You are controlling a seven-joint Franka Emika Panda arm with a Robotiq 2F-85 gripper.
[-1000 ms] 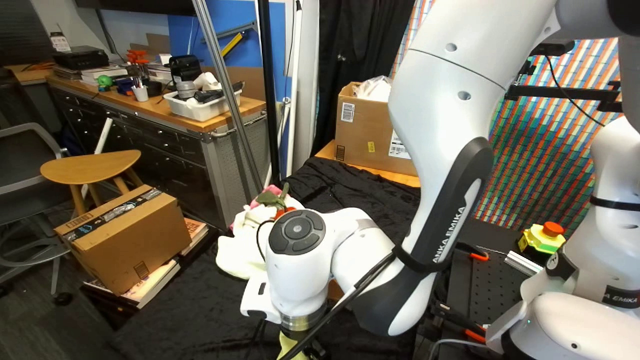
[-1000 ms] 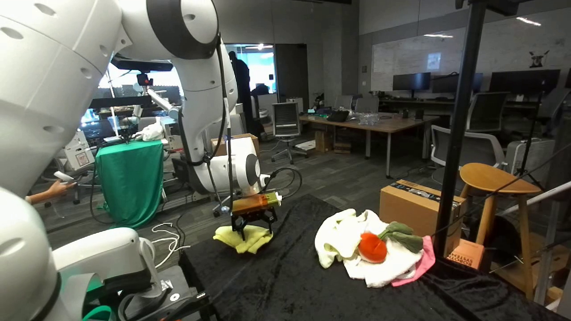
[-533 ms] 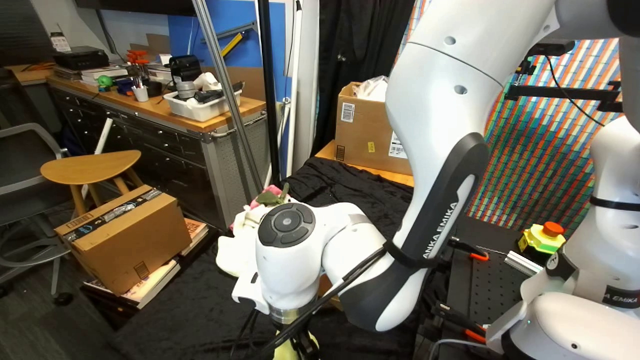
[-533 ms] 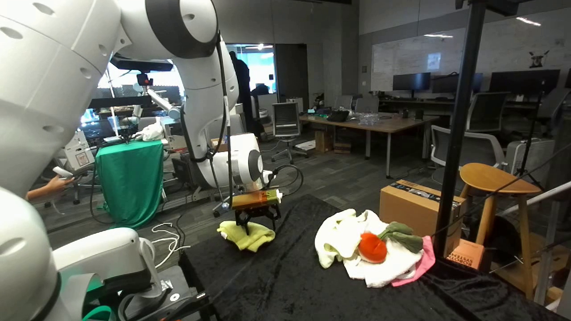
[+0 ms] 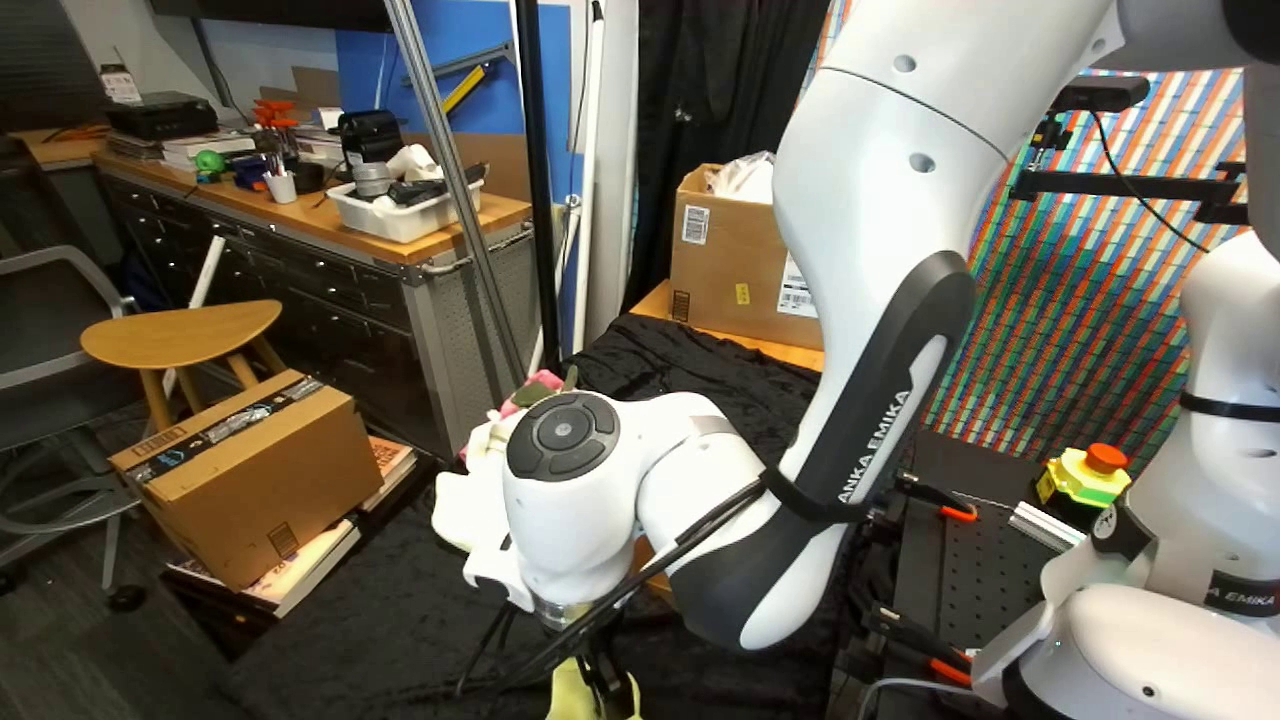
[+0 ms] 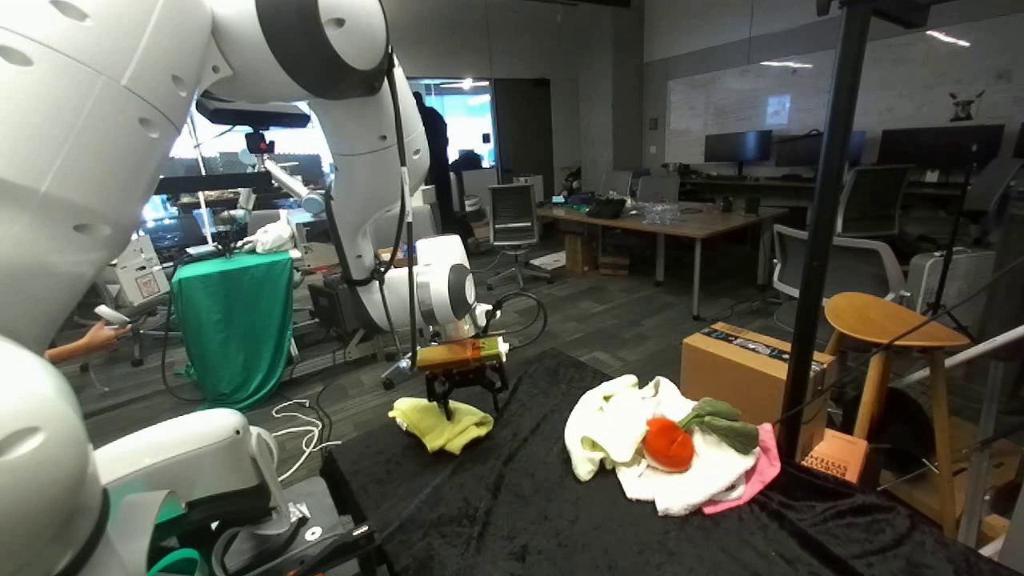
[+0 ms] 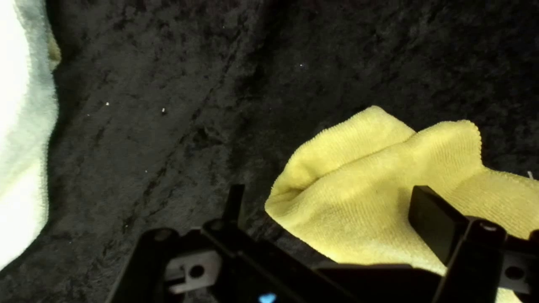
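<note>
Risen a little since the earlier frames, the gripper (image 7: 332, 212) hung with its fingers (image 7: 433, 223) spread apart, its grip released. From left to right in the wrist view, a pale towel (image 7: 25, 126) lay well off to the gripper's left, black fabric (image 7: 168, 139) stretched beneath the left finger, and the crumpled yellow cloth (image 7: 379, 189) rested on it, from under the gap between the fingers to below the right finger.

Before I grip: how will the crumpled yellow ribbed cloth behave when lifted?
The crumpled yellow ribbed cloth is likely floppy: it lies in soft folds. Those may open when lifted. Its fuzzy, ribbed texture suggests little slipping.
</note>
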